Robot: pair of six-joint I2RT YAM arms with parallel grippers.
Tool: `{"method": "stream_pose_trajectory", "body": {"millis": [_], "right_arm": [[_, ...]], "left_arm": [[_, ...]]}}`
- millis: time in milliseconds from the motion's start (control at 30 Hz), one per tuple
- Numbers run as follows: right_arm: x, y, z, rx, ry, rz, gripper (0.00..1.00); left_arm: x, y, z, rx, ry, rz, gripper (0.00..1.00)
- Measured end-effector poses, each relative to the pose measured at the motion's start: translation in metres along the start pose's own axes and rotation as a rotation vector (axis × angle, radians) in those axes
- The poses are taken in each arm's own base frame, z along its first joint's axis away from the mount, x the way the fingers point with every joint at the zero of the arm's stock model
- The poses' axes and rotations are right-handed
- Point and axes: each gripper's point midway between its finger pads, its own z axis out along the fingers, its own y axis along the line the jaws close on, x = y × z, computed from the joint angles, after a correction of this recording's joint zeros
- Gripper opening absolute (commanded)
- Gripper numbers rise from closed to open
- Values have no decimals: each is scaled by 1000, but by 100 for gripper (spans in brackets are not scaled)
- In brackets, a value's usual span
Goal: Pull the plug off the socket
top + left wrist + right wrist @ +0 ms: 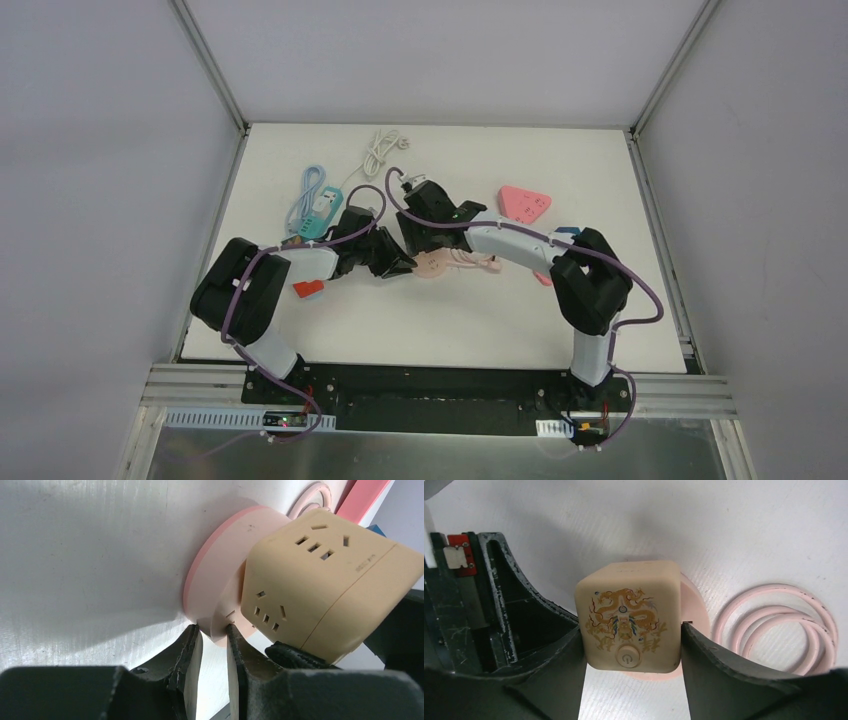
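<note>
So the cream cube plug [626, 605] sits mid-table [734, 520], squeezed between the 2 fingers of the right claw [633, 650] (dragon face toward its camera). The left claw [214, 642] is narrowed, pinching the rim of the pink round socket [220, 575] that the plug sits on.

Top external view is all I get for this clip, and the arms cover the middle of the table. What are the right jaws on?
Observer: A beige cube plug with a dragon print on top; both right jaws press against its sides.
Operator: And the left jaws?
Observer: They pinch the rim of the pink round socket that the cube sits on.
Operator: Is the plug off yet?
Observer: Not yet. The left wrist view shows no gap between the cube and the socket's face.
</note>
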Motion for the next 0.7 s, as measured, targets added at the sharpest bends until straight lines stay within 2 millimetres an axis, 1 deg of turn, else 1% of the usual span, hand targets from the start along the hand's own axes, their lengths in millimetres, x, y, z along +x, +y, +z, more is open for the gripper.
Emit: {"method": "stream_pose_trajectory", "body": {"millis": [233,300,433,500,600,700], "right_arm": [[-1,-12,4,-92,48,171,0],[0,-11,4,-77,44,156,0],[0,1,-2,24,5,18,0],[0,3,-3,52,-9,-20,0],[-1,1,-2,38,-6,-2,0],[-1,-7,0,-30,8,81,0]], "left_arm": [[-4,-3,1,10,-18,7,20],[-4,-3,1,10,-19,8,20],[-1,0,0,1,-6,6,19],[-1,1,-1,-2,-4,7,20],[-2,1,-1,-2,-6,7,20],[-3,0,-1,5,-12,9,20]]}}
